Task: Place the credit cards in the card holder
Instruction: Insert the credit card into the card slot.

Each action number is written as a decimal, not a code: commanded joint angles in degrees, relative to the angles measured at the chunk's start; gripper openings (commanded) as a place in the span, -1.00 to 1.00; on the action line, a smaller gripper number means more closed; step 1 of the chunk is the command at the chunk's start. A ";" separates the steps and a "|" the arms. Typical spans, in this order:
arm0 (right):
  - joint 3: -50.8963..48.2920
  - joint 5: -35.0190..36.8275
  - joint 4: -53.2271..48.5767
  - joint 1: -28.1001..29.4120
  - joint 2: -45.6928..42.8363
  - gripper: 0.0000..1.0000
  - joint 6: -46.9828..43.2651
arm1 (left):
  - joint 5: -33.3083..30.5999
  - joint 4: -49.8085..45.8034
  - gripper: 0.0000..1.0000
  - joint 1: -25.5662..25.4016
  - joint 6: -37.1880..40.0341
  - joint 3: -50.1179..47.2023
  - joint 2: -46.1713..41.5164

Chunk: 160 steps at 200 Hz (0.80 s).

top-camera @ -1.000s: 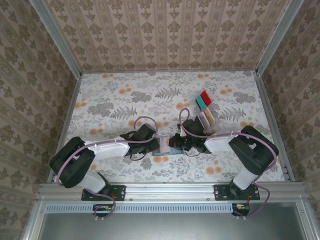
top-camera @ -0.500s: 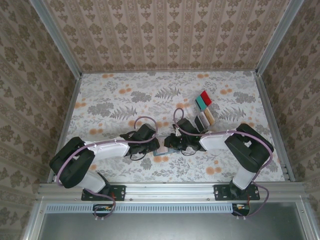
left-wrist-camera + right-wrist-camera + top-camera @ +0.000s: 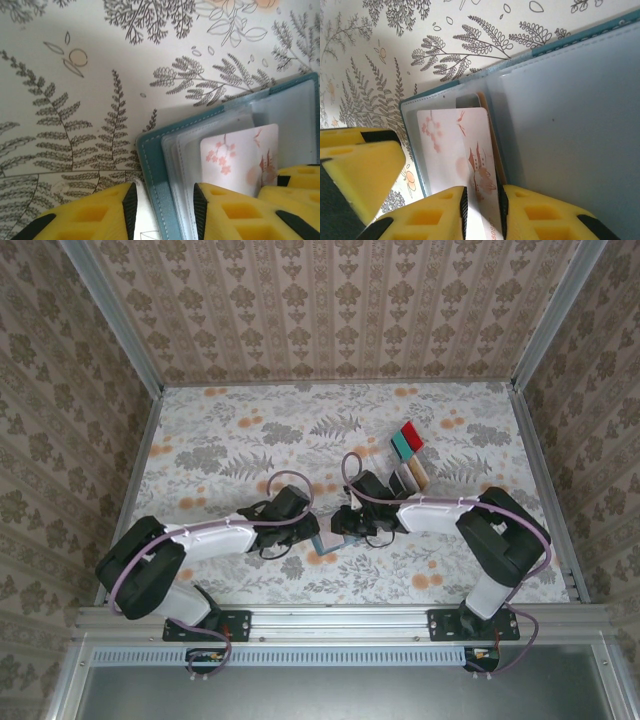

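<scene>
The card holder [image 3: 152, 170] is found lying open on the bench [image 3: 75, 100], close to its near edge and about midway between the left and right edges. Its teal cover sits loosely between the fingers of the left tool [image 3: 164, 202], which is part open at that edge — evidently so that the holder is kept from sliding while a card is pushed in. A white card [image 3: 447, 145] with a pink blossom print lies with one short end between the fingers of the opening right tool [image 3: 483, 197]. Its free end is laid against the clear sleeves [image 3: 560, 125], just inside the teal border. It appears to be partly tucked under a sleeve, though how deep cannot be told. The card lies nearly flat to the pockets, presumably so that it can be fed along the slot rather than buckled. The other cards [image 3: 406, 440] are seen standing farther back, toward the right edge and well apart from the holder — these are judged not yet loaded.
</scene>
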 commanded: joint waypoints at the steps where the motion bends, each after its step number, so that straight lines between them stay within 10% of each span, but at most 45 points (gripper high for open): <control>1: 2.39 -0.18 -4.32 -0.29 1.68 -0.46 -3.52 | 1.02 1.90 -0.29 1.13 0.63 -0.61 -1.12; 160: 8.86 -5.77 -7.52 -0.19 5.40 -0.56 -12.38 | 3.59 5.02 -0.41 2.30 1.51 1.67 4.22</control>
